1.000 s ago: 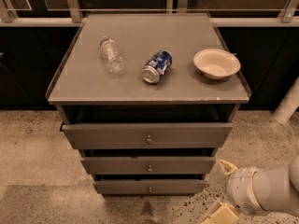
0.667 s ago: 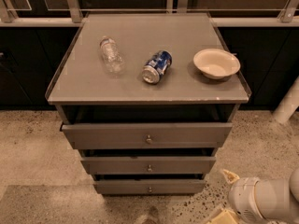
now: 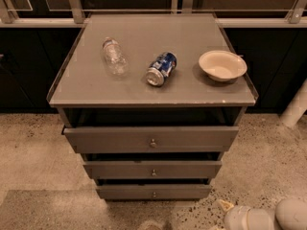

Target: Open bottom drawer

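White, rounded arm [image 3: 271,218]; yellowish-tipped gripper [image 3: 225,211] at bottom right.

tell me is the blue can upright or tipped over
Tipped: the blue can lies on its side on the cabinet top, silver end showing. The pincer is low at bottom right, clear of the bottom drawer.

Grey desk [image 3: 144,35] with three things on its flat top.
A clear plastic bottle [image 3: 114,56] lies on its side toward the left. A blue can [image 3: 161,68] lies on its side near the middle, close to the bottle but not touching it. A white bowl [image 3: 222,65] stands upright at the right, near the right edge and apart from the can. The pincer [image 3: 220,216] is low in the bottom right corner of the view, over the speckled floor [image 3: 33,147], well below the desk top.
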Tool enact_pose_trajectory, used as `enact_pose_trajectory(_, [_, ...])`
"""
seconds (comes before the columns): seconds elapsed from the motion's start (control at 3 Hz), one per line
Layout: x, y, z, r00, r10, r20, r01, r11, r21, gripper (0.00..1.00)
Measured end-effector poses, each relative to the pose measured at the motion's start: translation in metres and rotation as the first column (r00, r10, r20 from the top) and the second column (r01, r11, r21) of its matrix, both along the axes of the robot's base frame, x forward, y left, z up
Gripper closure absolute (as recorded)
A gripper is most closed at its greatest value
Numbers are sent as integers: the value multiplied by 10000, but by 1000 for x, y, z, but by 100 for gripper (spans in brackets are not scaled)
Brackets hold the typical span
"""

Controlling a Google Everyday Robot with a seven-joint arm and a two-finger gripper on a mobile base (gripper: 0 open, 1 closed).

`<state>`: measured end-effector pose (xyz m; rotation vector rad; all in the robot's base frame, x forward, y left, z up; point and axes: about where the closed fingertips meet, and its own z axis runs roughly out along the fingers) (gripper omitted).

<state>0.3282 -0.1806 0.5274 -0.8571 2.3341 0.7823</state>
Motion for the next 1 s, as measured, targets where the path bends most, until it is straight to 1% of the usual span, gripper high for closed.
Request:
enact_pose_trajectory(0.33, [-11, 13, -28, 9986, 29, -529, 2, 9983, 588, 0])
enact_pose_trajectory(0.67, [-16, 8, -18, 9998, -169, -129, 174, 9990, 402, 0])
enact_pose_trajectory(1.0, [-10, -9, -35, 9990, -381, 216, 369, 9979, 525, 0])
